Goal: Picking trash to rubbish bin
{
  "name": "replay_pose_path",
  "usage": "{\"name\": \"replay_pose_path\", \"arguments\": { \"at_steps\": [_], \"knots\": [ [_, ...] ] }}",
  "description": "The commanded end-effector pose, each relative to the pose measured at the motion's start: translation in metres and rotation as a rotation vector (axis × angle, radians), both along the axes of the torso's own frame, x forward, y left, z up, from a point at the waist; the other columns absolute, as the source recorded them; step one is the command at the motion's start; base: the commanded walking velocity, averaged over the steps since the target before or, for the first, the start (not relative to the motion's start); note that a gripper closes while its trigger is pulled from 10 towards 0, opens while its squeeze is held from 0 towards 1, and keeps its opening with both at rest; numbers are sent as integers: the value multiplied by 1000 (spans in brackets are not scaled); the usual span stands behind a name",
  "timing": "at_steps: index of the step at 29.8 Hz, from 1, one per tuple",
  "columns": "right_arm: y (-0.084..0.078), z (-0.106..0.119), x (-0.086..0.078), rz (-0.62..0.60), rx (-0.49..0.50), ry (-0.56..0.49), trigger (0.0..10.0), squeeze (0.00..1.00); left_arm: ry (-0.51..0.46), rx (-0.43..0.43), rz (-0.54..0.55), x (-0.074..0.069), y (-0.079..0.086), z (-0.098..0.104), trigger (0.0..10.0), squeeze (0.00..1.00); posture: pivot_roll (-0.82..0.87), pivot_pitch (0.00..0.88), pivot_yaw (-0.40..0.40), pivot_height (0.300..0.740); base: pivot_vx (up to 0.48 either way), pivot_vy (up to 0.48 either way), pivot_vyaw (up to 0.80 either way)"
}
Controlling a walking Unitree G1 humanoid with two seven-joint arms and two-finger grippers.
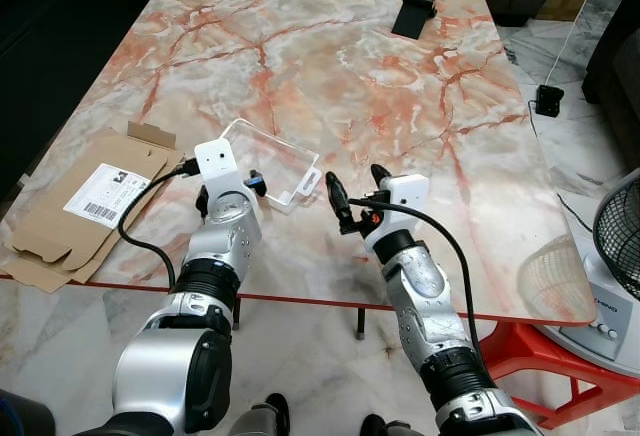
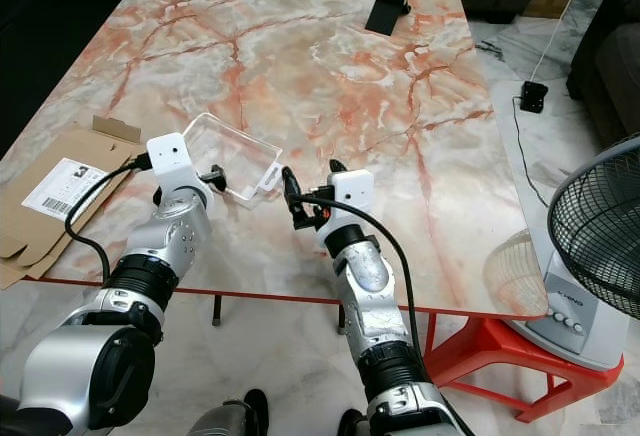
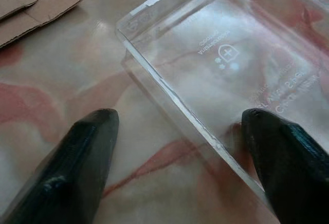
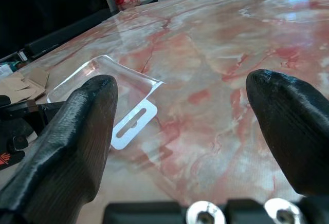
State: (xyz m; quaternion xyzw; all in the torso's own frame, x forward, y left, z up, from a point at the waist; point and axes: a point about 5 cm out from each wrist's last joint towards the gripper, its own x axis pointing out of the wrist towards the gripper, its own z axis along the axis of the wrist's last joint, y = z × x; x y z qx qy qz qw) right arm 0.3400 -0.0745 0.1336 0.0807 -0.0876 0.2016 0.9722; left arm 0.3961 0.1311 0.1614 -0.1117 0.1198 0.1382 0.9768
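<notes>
Both tools (image 1: 230,188) (image 1: 352,188) forward, fingers spread.

The trash was a clear plastic tray (image 1: 268,161), a shallow rectangular blister pack with thin raised walls and faint white print on its base. A white hang tab (image 1: 307,182) with a slot stuck out from its right end. It lay flat and open side up on the marble table (image 1: 330,66), near the front edge, turned at a slant. A flattened cardboard box (image 1: 85,201) bearing a white barcode label lay well to its left, overhanging the table's edge.
</notes>
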Motion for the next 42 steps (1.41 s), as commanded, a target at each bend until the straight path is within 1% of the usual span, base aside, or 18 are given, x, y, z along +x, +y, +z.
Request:
{"name": "replay_pose_path", "arguments": {
  "at_steps": [1,4,5,15,27,34,38,42],
  "knots": [
    [4,0,-3,14,-3,-3,10000,0,60,2,7,-3,0,-10,588,0,114,213,47,740,0,0,0],
    [4,0,-3,12,-2,-1,10000,0,56,-1,6,-2,-1,-10,510,0,112,213,47,740,0,0,0],
    [3,0,-3,10,-2,-1,10000,0,55,-2,7,-2,-1,-9,0,0,112,213,47,740,0,0,0],
    [1,1,1,1,-6,5,10000,0,45,-15,12,-2,-1,-7,0,0,113,222,46,740,0,0,0],
    [0,0,0,-4,-11,10,10000,0,22,-38,11,0,-3,-2,0,0,113,224,46,740,0,0,0],
    [0,0,1,-11,-12,12,10000,0,20,-44,3,-1,-5,-2,0,0,114,222,47,740,0,0,0],
    [0,0,2,-14,-10,13,10000,0,19,-36,-14,-3,-8,-6,0,0,116,217,48,740,0,0,0],
    [0,1,3,-17,-11,11,10000,0,-35,-46,-52,-6,-12,-6,0,0,113,210,49,740,0,0,0]
  ]
}}
